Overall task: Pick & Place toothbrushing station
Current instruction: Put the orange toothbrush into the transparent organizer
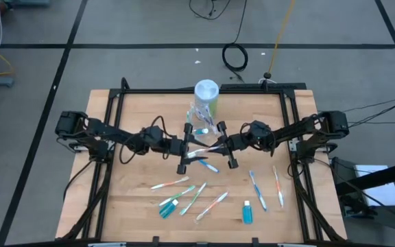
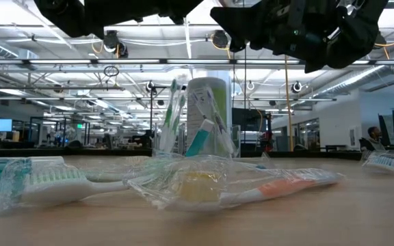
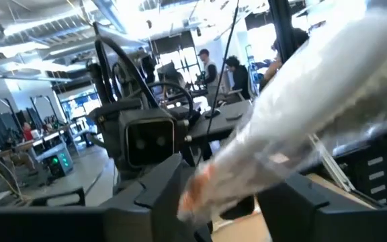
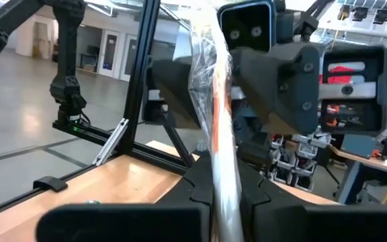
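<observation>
A clear cup [image 1: 206,103] stands at the table's far middle with several wrapped toothbrushes standing in it; it also shows in the low view [image 2: 207,116]. Several wrapped toothbrushes [image 1: 199,197] and blue tubes [image 1: 247,213] lie on the near half of the table. My two grippers meet above the table's middle. My right gripper [image 1: 223,147] is shut on a wrapped toothbrush with an orange handle [image 1: 204,152]. My left gripper [image 1: 189,148] faces it, open, with its fingers [image 3: 160,195] on either side of the same toothbrush [image 3: 301,107]. My right gripper pinches the wrapped toothbrush by its orange handle part [image 4: 226,195] between its two fingers, coming level from the table's right side. The toothbrush sticks out past the fingertips toward my left gripper, lifted clear of the table.
Two toothbrushes [image 1: 256,186] lie near the right frame rail and a blue tube [image 1: 169,206] lies at the near left. Black frame rails [image 1: 115,116] border the wooden table. People show in the room beyond.
</observation>
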Available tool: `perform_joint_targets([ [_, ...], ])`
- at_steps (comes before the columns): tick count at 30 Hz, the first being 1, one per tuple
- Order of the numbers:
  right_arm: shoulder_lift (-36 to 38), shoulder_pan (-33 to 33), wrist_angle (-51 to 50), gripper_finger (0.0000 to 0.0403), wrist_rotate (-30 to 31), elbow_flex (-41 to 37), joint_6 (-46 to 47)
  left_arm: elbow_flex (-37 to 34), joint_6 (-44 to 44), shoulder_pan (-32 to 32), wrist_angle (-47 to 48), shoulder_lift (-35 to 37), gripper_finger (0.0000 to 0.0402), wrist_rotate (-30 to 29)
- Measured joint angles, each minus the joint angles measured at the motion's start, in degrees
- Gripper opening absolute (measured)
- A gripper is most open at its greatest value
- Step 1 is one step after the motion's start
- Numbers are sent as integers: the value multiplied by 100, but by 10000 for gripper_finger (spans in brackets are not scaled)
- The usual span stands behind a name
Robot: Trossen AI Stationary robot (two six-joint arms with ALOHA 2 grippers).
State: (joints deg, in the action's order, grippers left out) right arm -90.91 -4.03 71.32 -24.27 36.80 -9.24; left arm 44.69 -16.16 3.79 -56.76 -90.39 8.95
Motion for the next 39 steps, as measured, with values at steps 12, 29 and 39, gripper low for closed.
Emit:
perform_joint_targets([
  [12, 0, 0, -6, 14, -4, 0, -5, 0, 169, -1, -8, 0, 82, -17],
  [29, 175, 0, -1994, 87, 381, -4, -107, 0, 1625, -64, 1434, 124, 35, -717],
  [39, 173, 2, -3800, 99, 1859, -7, -515, 0, 2547, -611, 3721, 1553, 19, -1248],
])
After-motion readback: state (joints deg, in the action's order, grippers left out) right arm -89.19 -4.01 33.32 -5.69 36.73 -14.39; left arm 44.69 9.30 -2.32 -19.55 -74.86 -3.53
